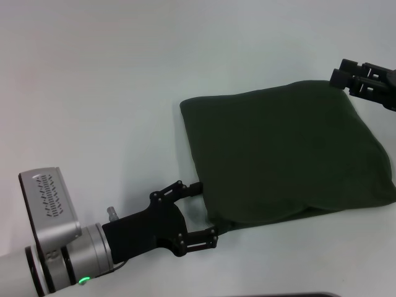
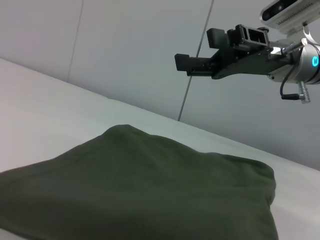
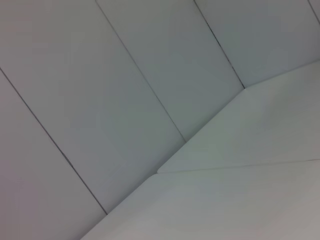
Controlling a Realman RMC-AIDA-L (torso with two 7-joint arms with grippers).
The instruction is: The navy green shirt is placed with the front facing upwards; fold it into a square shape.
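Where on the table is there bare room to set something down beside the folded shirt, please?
The table is bare across the far side and the robot's left, beyond the navy green shirt. It is crowded at the shirt's near left corner, where the open left end effector sits, and at its far right corner by the right end effector.

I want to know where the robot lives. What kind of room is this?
Probably a lab or test room: a plain white table, bare grey panelled walls, and only a folded navy green shirt between the left gripper and right gripper.
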